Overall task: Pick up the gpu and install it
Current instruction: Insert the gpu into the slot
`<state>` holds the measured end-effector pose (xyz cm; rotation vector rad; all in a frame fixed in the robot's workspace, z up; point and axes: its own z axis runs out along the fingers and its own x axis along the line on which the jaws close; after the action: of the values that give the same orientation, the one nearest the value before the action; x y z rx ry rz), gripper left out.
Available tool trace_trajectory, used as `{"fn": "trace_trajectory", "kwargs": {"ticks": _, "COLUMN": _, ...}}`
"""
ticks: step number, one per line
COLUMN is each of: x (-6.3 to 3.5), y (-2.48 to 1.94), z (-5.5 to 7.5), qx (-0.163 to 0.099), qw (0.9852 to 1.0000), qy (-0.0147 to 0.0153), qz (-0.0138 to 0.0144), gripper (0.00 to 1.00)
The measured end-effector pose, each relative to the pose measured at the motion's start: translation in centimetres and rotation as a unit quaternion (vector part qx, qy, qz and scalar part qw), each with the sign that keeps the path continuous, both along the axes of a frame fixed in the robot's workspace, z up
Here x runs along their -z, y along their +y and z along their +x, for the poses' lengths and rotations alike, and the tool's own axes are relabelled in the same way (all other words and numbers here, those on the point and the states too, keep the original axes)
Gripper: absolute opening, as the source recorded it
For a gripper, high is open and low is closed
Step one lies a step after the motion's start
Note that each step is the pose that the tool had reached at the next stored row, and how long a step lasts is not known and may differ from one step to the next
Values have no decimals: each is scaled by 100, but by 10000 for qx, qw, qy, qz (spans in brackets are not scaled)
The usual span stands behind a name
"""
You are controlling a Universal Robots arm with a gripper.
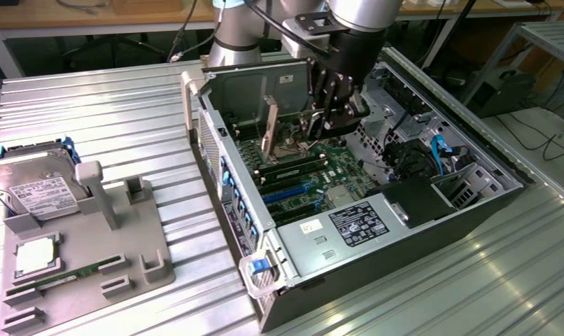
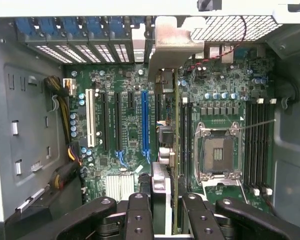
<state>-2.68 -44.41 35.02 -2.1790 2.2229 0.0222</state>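
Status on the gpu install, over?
Hand shut on gpu, inside case. Gpu upright over motherboard, bracket at case's rear wall. Seated or not: cannot tell.

Bright, even light, mild glare

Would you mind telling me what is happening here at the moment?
The robot arm's gripper has its fingers shut on the gpu, holding it on edge inside the open computer case, over the motherboard. Whether it sits in a slot yet I cannot tell. A hard drive rests on the grey holder at the exterior view's left.
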Motion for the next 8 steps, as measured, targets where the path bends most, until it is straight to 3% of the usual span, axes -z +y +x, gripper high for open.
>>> {"fn": "trace_trajectory", "kwargs": {"ticks": 8, "x": 61, "y": 0, "z": -56, "qx": -1, "qw": 10000, "qy": 0, "qz": 8, "gripper": 28}}
